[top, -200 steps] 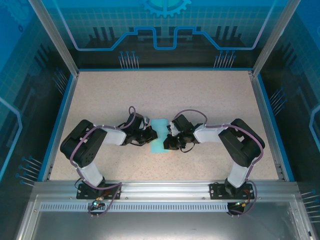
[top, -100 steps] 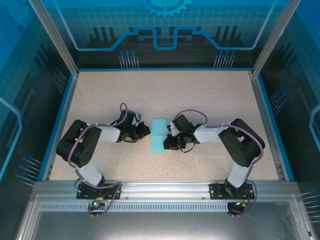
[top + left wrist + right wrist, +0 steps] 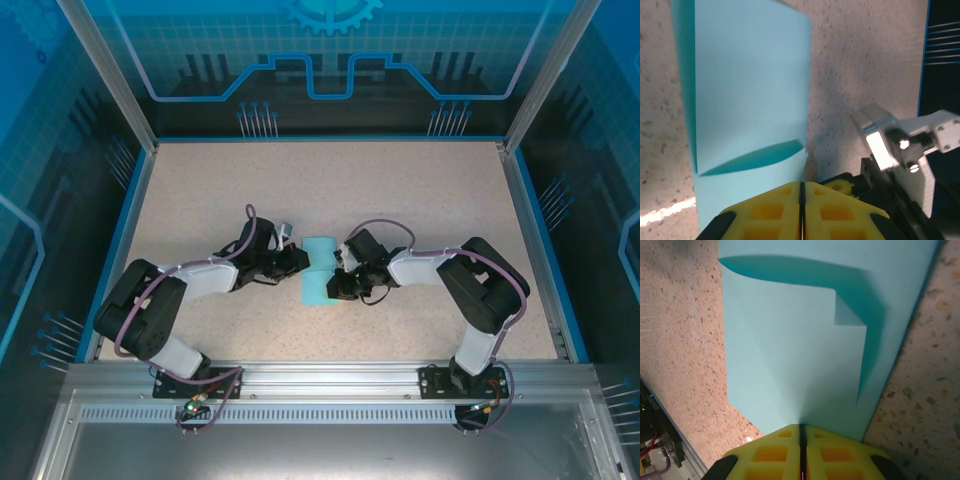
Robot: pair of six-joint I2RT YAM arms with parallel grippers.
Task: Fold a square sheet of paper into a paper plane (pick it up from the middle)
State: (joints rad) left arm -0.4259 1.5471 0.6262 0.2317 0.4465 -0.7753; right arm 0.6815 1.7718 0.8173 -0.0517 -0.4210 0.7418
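The thin cyan-blue square sheet of paper [image 3: 316, 290], partly folded, lies centrally on the speckled beige tabletop [image 3: 420, 190]. We note left jaws shut and raised by its left edge, and right jaws pressed together on the sheet — pinching or merely pinning, we cannot tell. We judge an early crease in hand; next, the loose flap needs flattening without shifting the sheet.

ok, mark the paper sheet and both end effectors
square sheet of paper [image 3: 750, 85], left wrist view, middle of the folded top layer
left end effector [image 3: 801, 192], left wrist view, seam between yellow fingertips
right end effector [image 3: 801, 435], right wrist view, seam between yellow fingertips
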